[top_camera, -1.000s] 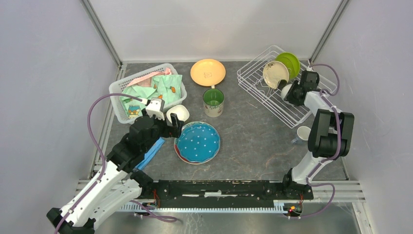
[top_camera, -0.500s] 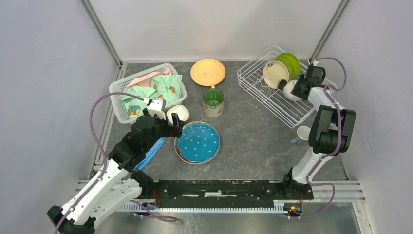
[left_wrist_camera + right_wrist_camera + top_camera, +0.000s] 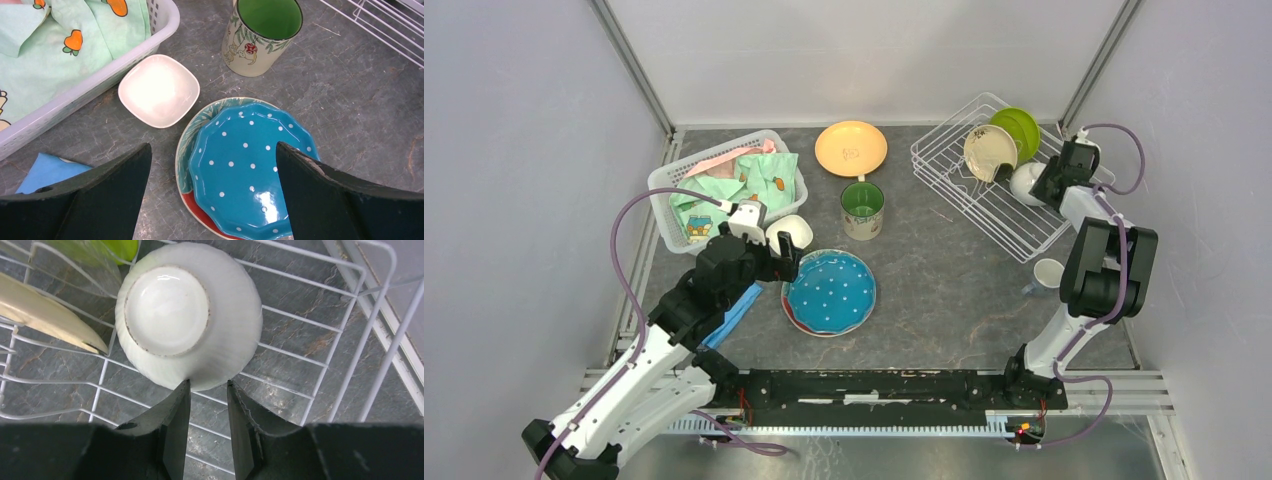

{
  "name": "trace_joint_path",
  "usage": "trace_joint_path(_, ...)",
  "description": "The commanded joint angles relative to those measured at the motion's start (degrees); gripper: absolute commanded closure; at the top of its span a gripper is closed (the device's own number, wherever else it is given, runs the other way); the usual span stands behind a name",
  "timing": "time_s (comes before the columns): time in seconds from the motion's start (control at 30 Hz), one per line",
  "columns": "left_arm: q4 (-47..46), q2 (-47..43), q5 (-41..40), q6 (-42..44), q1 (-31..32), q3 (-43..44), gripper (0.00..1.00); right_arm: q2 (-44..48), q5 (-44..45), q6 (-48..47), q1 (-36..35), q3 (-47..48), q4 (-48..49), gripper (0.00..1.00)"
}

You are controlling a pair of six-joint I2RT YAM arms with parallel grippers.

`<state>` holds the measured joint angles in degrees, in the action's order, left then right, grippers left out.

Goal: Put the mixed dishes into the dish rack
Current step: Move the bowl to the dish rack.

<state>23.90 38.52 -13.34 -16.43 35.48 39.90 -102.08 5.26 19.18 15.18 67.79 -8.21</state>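
The white wire dish rack (image 3: 984,212) at the back right holds a cream plate (image 3: 987,150) and a lime-green plate (image 3: 1019,128) on edge. A white bowl (image 3: 187,315) lies upside down on the rack floor. My right gripper (image 3: 209,382) is open a little, its tips just at the bowl's rim with nothing between them. My left gripper (image 3: 214,146) hangs wide open above a blue white-dotted plate (image 3: 250,165) stacked on a red plate (image 3: 200,216). Beside them are a white square bowl (image 3: 159,90), a beige mug (image 3: 262,35) that is green inside, and an orange plate (image 3: 851,147).
A white plastic basket (image 3: 664,185) of clothes stands at the back left. A folded blue cloth (image 3: 47,170) lies under my left arm. A small cup (image 3: 1048,272) sits on the table by my right arm, in front of the rack.
My right gripper has drawn back to the right off the white bowl, which stays upside down in the rack. The left arm has barely moved.
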Motion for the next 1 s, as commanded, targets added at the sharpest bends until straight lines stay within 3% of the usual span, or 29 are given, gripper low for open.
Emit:
trace_joint_path(0.0, -1.38, -0.2, -0.83, 1.95, 0.22, 0.1, 0.0, -0.95, 0.05, -1.33, 0.75, 3.67, 2.74, 0.61)
trace_joint_path(0.53, -1.29, -1.42, -0.82, 2.01, 0.2, 0.37, 0.0, -1.26, 4.79, -2.83, 1.11, 9.22, -1.89, 0.6)
trace_joint_path(0.97, -1.12, -2.61, -0.85, 1.7, 0.2, 0.26, 0.0, 13.0, -0.88, -2.89, -1.52, 2.62, -12.7, 0.54)
